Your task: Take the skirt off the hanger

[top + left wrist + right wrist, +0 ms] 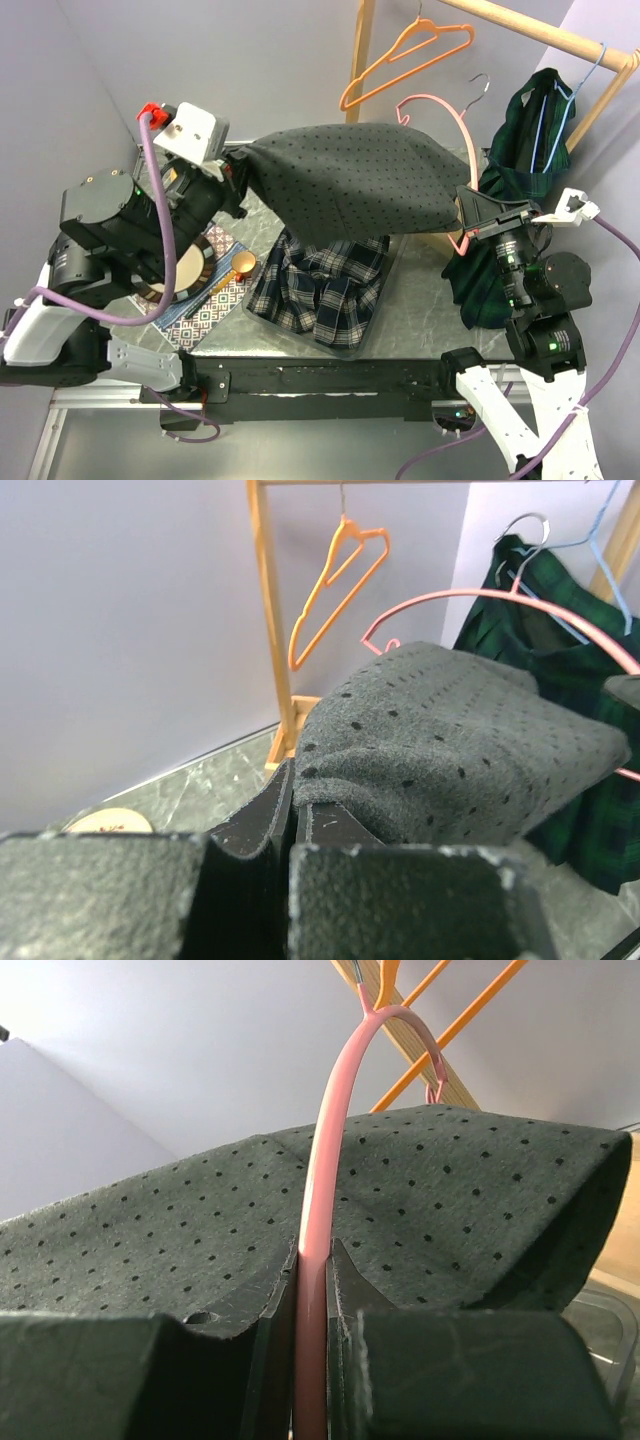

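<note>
A grey dotted skirt (350, 180) hangs stretched in the air between my two grippers, still threaded on a pink hanger (462, 130). My left gripper (238, 172) is shut on the skirt's left edge; in the left wrist view the cloth (450, 750) is pinched between the jaws (288, 800). My right gripper (470, 215) is shut on the pink hanger's bar, which runs up between the fingers in the right wrist view (325, 1190), with the skirt (180, 1240) draped behind it.
A wooden rack (520, 25) at the back holds an orange hanger (400, 55) and a dark green plaid garment (525, 140) on a blue hanger. A grey bin (385, 300) below holds a plaid skirt (320, 285). A round dish (190, 270) sits on a patterned mat at left.
</note>
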`<state>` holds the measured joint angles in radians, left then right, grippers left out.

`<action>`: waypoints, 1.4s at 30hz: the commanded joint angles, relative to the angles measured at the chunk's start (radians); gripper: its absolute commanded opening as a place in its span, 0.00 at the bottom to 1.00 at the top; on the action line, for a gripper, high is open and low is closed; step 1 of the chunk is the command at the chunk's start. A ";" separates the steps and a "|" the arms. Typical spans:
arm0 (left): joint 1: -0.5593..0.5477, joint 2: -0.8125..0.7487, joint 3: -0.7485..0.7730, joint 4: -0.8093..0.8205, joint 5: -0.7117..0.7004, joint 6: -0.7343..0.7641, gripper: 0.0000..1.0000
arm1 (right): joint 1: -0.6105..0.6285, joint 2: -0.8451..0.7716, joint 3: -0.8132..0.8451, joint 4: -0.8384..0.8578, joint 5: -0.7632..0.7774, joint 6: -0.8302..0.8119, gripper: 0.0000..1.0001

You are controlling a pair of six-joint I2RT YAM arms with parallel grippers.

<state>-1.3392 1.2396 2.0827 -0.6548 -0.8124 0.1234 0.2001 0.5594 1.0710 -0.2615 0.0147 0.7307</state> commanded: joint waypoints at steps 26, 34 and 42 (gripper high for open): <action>-0.003 -0.107 -0.139 0.118 -0.151 -0.033 0.01 | -0.013 -0.018 0.035 -0.063 -0.036 -0.132 0.00; -0.005 -0.149 0.053 0.069 -0.179 0.045 0.01 | -0.011 -0.044 -0.013 -0.151 0.056 -0.172 0.00; -0.003 -0.204 -0.105 0.172 -0.009 0.065 0.01 | -0.011 -0.030 0.036 -0.128 -0.010 -0.169 0.00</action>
<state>-1.3403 0.9760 2.0407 -0.5575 -0.9558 0.1482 0.1898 0.5327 1.0489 -0.4744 0.0353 0.5823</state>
